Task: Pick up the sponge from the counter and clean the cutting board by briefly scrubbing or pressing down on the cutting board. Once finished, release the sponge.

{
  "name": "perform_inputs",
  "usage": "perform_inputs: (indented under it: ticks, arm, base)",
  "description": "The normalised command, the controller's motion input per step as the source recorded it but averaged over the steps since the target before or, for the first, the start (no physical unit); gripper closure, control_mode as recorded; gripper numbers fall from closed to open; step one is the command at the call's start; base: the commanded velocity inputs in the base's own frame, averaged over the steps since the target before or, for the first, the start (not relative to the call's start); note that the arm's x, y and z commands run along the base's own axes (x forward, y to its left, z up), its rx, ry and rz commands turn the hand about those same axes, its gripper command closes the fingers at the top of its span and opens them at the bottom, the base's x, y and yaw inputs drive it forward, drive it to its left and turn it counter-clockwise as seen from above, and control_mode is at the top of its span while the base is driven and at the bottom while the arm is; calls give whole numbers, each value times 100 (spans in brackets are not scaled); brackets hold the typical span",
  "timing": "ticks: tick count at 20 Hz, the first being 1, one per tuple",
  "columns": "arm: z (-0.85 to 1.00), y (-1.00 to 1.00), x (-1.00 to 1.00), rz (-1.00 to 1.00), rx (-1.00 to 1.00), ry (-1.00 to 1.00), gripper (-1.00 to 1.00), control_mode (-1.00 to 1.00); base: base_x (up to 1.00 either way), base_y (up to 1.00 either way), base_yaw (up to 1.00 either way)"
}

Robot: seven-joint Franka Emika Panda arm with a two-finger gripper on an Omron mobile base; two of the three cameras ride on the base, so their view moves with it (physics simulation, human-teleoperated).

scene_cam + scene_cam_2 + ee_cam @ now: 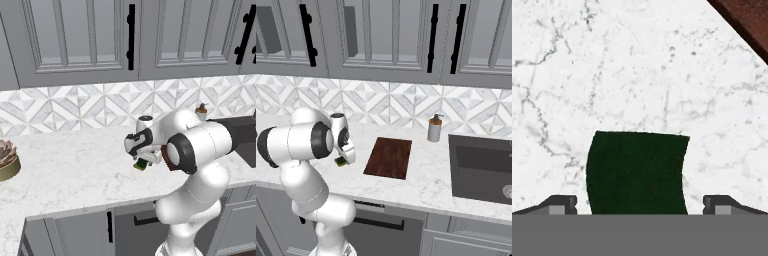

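Note:
The sponge (pixel 637 172) lies dark green side up on the white marble counter (pixel 612 65), between my two fingertips. My gripper (pixel 639 205) is open, one tip on each side of the sponge with a small gap to it. In the left base view the gripper (pixel 145 158) points down just over the sponge (pixel 142 164). The right base view has the sponge (pixel 340 162) under the hand (pixel 346 156), left of the dark reddish-brown cutting board (pixel 388 157). A corner of the board (pixel 747 20) sits at the hand view's upper right.
A soap dispenser (pixel 434 129) stands behind the board near the tiled backsplash. The dark sink basin (pixel 481 167) lies to the right. A potted plant (pixel 6 160) sits at the counter's far left. Grey wall cabinets hang above.

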Motion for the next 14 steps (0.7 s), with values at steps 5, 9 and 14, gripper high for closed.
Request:
perform_inputs:
  ticks: [5, 9, 14]
  arm:
    - [-18, 0, 8, -1, 0, 0, -100, -100]
    - [-16, 0, 17, 0, 0, 0, -100, -100]
    - [-23, 0, 19, 0, 0, 0, -100, -100]
  base:
    - [0, 0, 0]
    - [0, 0, 0]
    - [0, 0, 0]
